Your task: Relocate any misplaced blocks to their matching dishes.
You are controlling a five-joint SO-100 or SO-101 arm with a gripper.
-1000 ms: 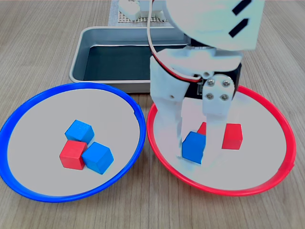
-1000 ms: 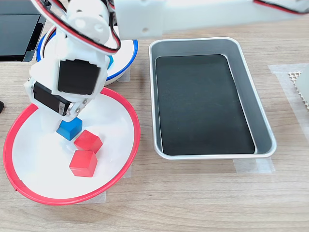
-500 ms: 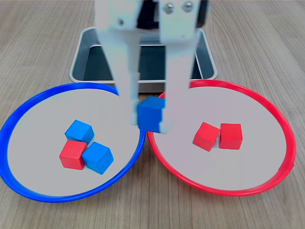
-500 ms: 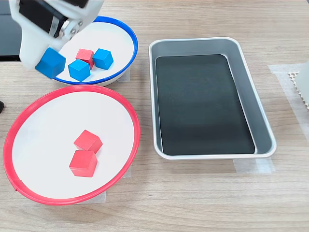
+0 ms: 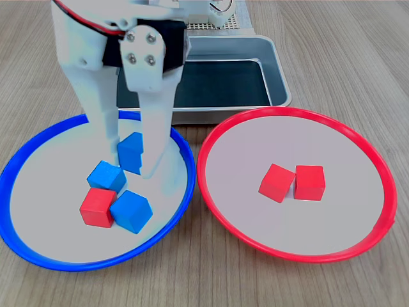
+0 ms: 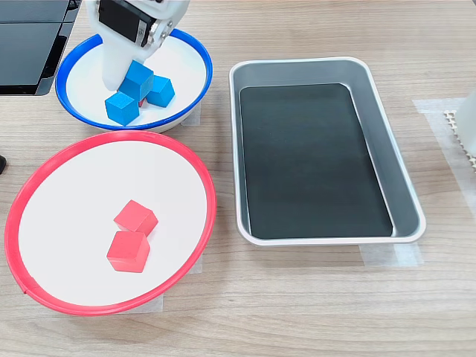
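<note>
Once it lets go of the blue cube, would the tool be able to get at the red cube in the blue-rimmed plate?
Probably, but awkwardly: the red cube sits wedged against two blue cubes, leaving little finger room. The tool is just above.

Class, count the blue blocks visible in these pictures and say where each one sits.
3, all at the blue-rimmed plate: one held in the claw, two lying on the plate beside a red block.

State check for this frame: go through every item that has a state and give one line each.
gripper: shut on a blue block, over the blue-rimmed plate
held blue block: clamped between the fingers
blue-rimmed plate: holds two blue blocks and one red block
red block: misplaced, touching both loose blue blocks
red-rimmed plate: holds two red blocks only
metal tray: empty
</note>
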